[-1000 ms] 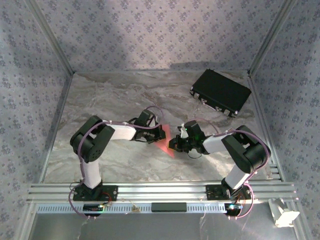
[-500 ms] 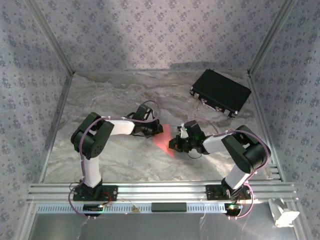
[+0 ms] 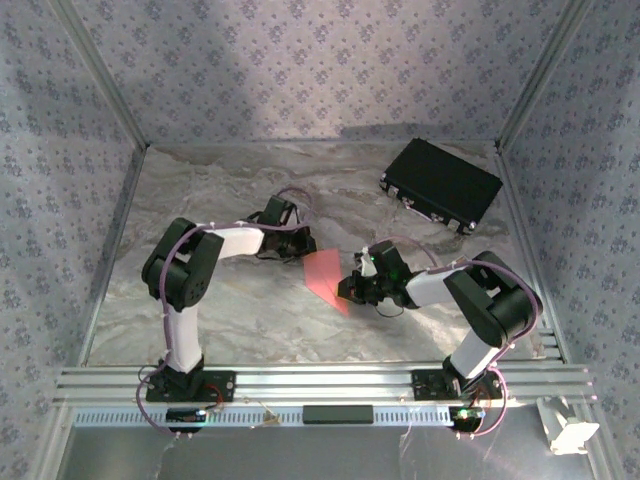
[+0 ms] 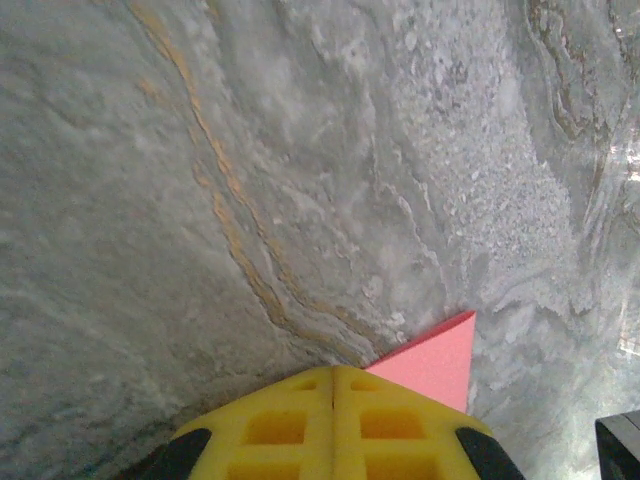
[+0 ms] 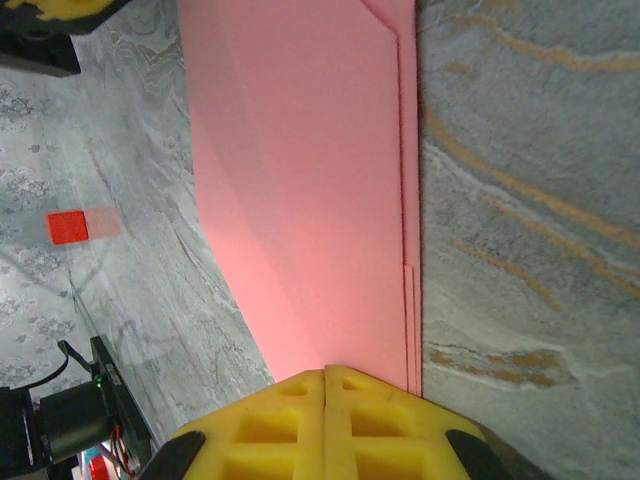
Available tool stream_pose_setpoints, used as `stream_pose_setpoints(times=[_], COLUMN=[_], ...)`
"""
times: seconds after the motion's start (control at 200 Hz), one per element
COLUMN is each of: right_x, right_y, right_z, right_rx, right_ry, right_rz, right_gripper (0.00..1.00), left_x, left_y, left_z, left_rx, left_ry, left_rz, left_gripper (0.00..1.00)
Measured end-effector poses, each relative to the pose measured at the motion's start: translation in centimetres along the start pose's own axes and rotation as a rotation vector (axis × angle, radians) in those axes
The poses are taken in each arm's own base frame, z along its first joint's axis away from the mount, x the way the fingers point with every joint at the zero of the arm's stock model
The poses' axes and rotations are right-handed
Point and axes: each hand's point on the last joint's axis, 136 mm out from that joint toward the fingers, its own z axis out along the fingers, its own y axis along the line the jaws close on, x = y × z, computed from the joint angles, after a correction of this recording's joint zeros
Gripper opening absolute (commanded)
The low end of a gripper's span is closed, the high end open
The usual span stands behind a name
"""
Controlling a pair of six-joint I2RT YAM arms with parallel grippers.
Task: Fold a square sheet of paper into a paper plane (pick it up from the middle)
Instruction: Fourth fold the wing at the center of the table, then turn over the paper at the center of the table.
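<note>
Between our two arms, on the marble table [image 3: 230, 180], sits the folded pink paper [image 3: 325, 280]. Our right claw [image 3: 348, 290] is clamped tight on its edge. Our left claw [image 3: 303, 243] is closed too, at the opposite corner; whether it grips we cannot tell.

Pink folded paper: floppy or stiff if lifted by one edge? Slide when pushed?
Probably floppy: the pink paper lies thin and flat on the table. Stacked layers along its edge in the right wrist view may stiffen it lengthwise. Likely light enough to slide on the smooth surface.
</note>
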Motion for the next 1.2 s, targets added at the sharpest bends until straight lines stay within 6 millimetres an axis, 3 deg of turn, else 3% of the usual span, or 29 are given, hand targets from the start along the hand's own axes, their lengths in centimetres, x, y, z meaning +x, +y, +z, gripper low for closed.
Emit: stream_pose_setpoints(times=[0.36,0.5,0.795,1.029,1.199], right_x=[0.0,0.1,0.1,0.1,0.1], right_y=[0.0,0.0,-0.1,0.0,-0.1], right_z=[0.0,-0.1,-0.1,-0.1,-0.1], right_rx=[-0.002,-0.003,-0.002,-0.003,-0.001], right_ry=[0.005,0.008,0.015,0.018,0.019], right_rz=[-0.012,-0.013,-0.008,-0.006,-0.005], right_gripper=[0.00,0.00,0.00,0.00,0.00], left_x=[-1.1,-1.0,-1.0,2.6,5.0], left_y=[0.8,1.1,-1.6,-3.4,-2.4], left_z=[-0.5,-1.6,-4.5,-2.6,-0.1], left_rx=[0.002,0.001,0.083,0.125,0.109], left_ry=[-0.032,-0.056,-0.107,-0.003,0.092], left_rz=[0.002,-0.001,0.046,0.099,0.091], left_gripper=[0.06,0.09,0.08,0.07,0.06])
